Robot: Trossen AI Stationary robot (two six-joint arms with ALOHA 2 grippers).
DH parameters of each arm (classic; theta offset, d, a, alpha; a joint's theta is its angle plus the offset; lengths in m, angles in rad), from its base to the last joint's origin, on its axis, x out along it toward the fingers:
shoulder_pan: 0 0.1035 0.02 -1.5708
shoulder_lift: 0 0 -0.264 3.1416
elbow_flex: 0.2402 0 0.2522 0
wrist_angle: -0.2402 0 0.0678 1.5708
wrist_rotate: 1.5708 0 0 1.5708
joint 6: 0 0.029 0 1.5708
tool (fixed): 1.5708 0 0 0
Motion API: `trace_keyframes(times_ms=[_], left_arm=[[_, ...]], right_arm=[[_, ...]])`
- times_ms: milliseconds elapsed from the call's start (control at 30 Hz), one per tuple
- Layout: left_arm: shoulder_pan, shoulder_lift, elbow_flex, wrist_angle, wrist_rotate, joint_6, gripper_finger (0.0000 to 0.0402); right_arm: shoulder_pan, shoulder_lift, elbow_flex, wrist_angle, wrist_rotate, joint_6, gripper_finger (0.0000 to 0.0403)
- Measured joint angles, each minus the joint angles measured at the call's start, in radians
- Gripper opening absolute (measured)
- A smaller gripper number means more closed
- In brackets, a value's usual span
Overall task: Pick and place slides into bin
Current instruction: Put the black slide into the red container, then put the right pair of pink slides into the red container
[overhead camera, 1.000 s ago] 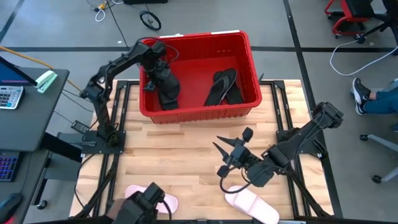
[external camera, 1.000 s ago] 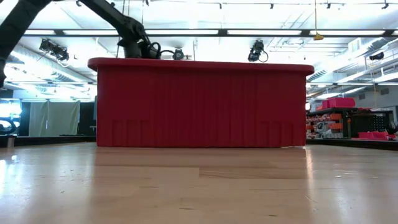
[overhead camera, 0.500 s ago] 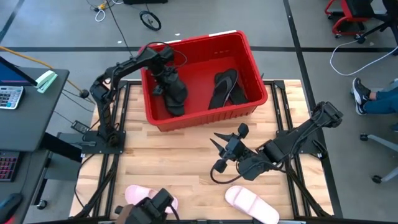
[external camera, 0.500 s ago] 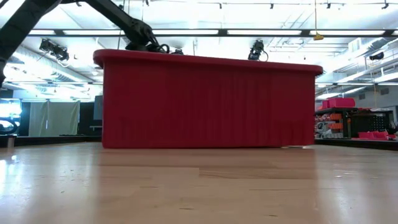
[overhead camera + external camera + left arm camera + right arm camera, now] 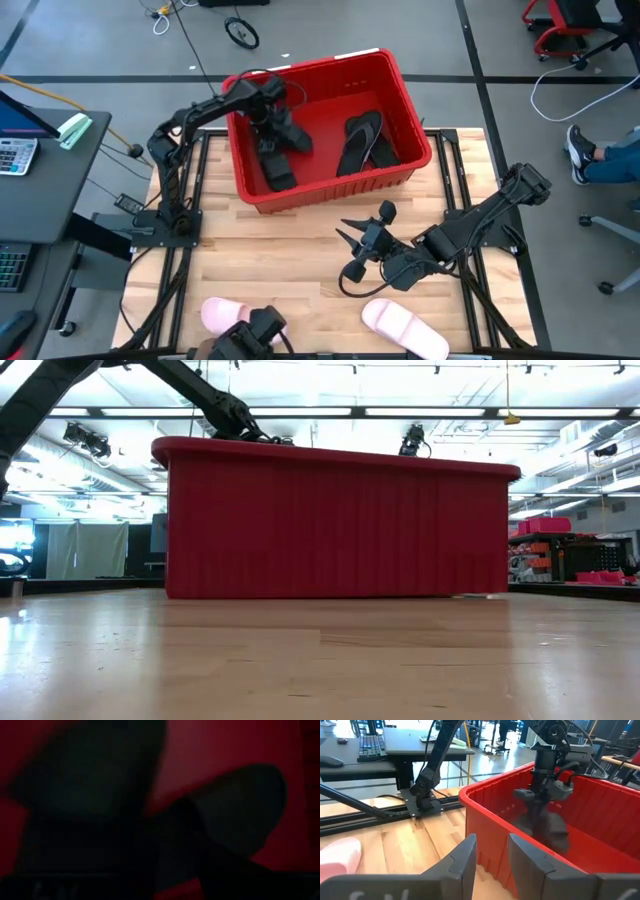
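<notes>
The red bin [image 5: 310, 63] stands at the table's far middle, slightly turned; in the low view its wall [image 5: 340, 520] fills the middle. Two black slides [image 5: 365, 140] lie in its right half. My left gripper [image 5: 272, 118] reaches down into its left half and shows open in the right wrist view [image 5: 542, 800]. A black slide [image 5: 278, 165] [image 5: 550, 827] lies tilted just below it. My right gripper [image 5: 350, 250] [image 5: 490, 845] hovers open over the table's middle, pointing at the bin. Two pale pink slides [image 5: 220, 313] [image 5: 405, 330] rest on the near edge. The left wrist view shows only dark shapes on red.
A dark thing [image 5: 255, 332] lies at the near edge against the left pink slide. Bare wood [image 5: 280, 250] stretches between the bin and the pink slides. A desk with a calculator [image 5: 15, 150] stands off the table's left. A person's shoe [image 5: 580, 155] shows at the right.
The bin has slid and turned a little, its left end coming nearer. My left gripper has gone slightly rightward inside it. The black slide that hung from it now sits lower in the bin. My right gripper has shifted slightly toward the table's left.
</notes>
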Motion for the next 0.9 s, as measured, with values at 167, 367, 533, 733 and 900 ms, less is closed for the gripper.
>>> trace_keyframes(times_ms=[167, 367, 533, 733, 900], left_arm=[[-0.036, 0.0, 0.0, -0.001, -0.001, 0.003, 0.0169], [-0.096, -0.001, 0.02, 0.001, -0.108, -0.002, 0.0195], [-0.169, -0.001, 0.147, -0.084, -0.313, -0.079, 0.0193], [-0.233, -0.004, 0.43, -0.167, -0.33, -0.22, 0.0186], [-0.282, -0.005, 0.68, -0.19, -0.33, -0.393, 0.0191]], right_arm=[[0.0, 0.0, 0.0, -0.003, 0.0, 0.0, 0.0117], [0.0, 0.0, 0.0, -0.007, 0.001, -0.017, 0.0117], [0.0, 0.0, 0.0, -0.007, 0.001, -0.022, 0.0117], [0.0, 0.0, 0.0, -0.007, 0.001, -0.037, 0.0117], [0.0, 0.0, 0.0, -0.007, 0.001, -0.037, 0.0117]])
